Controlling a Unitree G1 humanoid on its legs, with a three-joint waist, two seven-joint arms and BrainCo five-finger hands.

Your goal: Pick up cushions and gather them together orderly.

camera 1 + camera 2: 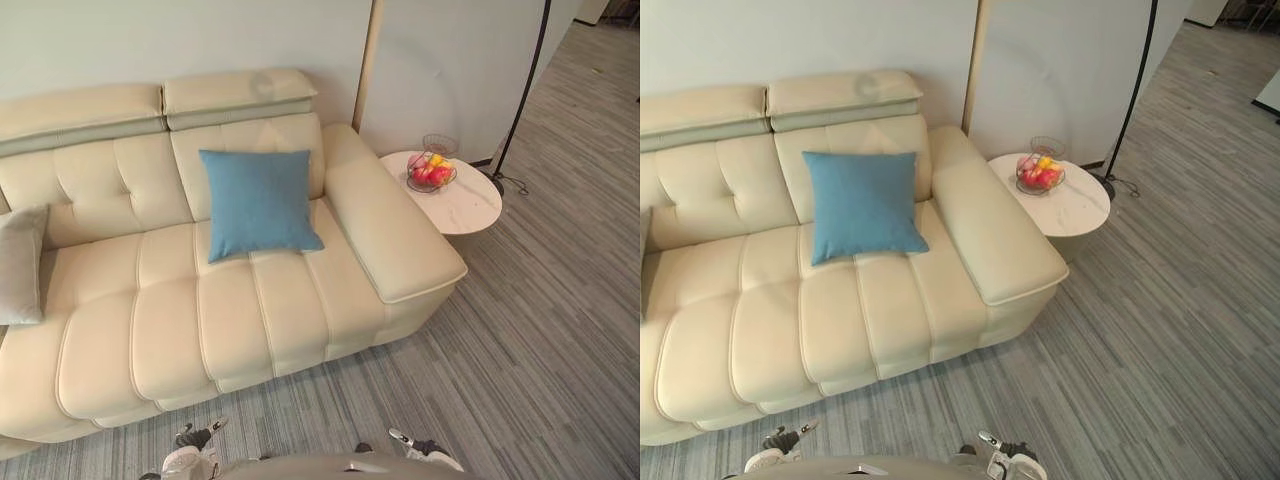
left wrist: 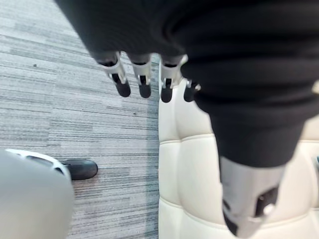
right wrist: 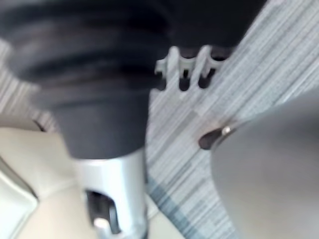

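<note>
1. We count two cushions on one sofa point(image 1: 160, 330): the blue cushion point(image 1: 258, 203) leans on the backrest at frame centre, the grey cushion point(image 1: 20, 262) at the left edge.
2. Both look soft, light and floppy; we would pinch a top corner or edge.
3. Our left hand point(image 2: 143, 74) and right hand point(image 3: 185, 69) hang with relaxed fingers, holding nothing.
</note>
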